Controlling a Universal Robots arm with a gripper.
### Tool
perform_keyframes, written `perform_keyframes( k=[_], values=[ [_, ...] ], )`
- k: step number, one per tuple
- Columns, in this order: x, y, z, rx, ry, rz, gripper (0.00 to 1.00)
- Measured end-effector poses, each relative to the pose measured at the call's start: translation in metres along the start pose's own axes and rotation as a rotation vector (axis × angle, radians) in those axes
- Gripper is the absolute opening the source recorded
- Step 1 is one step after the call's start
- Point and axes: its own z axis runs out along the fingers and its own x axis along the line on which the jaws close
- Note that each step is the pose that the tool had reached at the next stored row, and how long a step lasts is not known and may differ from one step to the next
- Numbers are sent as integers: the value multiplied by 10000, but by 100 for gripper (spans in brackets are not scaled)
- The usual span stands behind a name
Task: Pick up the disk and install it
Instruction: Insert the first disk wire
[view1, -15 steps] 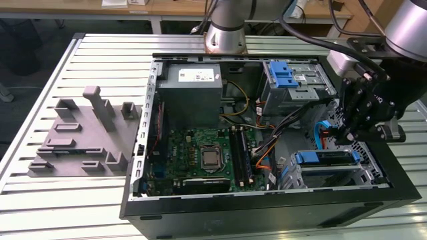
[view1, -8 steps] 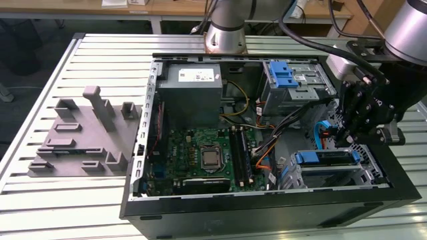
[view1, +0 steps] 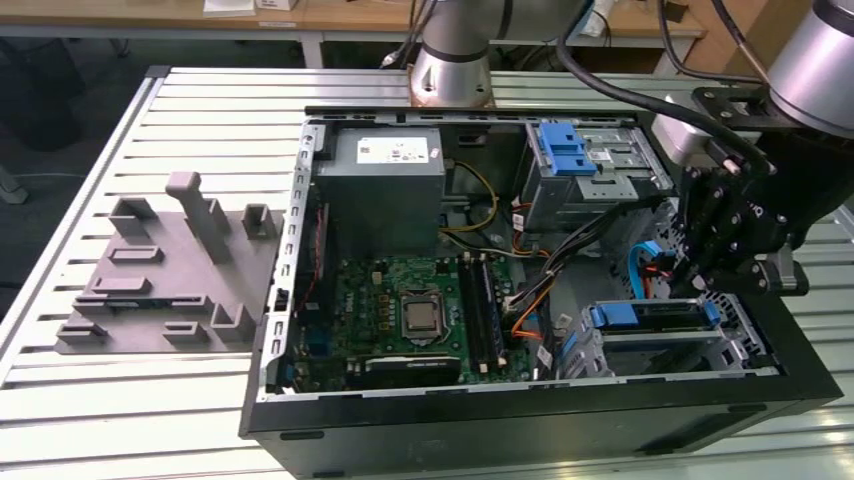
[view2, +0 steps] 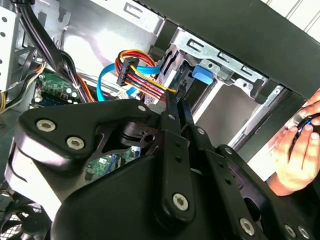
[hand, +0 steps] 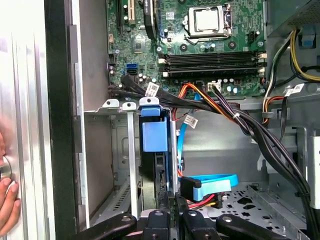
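Note:
The disk (view1: 650, 316), a flat drive in a blue carrier, lies in the drive cage (view1: 747, 340) at the front right corner of the open computer case. In the first wrist view its blue carrier (hand: 153, 136) stands on edge in a cage slot. My gripper (view1: 703, 288) hangs just above the disk's end toward the exterior view's right. The black fingers (view2: 172, 107) lie close together, shut, with their tips (hand: 163, 200) by the disk's near edge. Whether they pinch it is hidden.
Blue and multicoloured cables (hand: 210, 182) with a connector run right beside the slot. A person's hand (view2: 295, 150) holds a small object beside the case. The motherboard (view1: 414, 315), a grey power supply (view1: 380, 175) and an upper bay with a blue latch (view1: 567, 150) fill the case. A grey fixture (view1: 167, 275) sits on the table.

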Motion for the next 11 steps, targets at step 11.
perform_keyframes(
  k=[11],
  values=[
    [36,-2,41,-2,0,33,16]
  ],
)
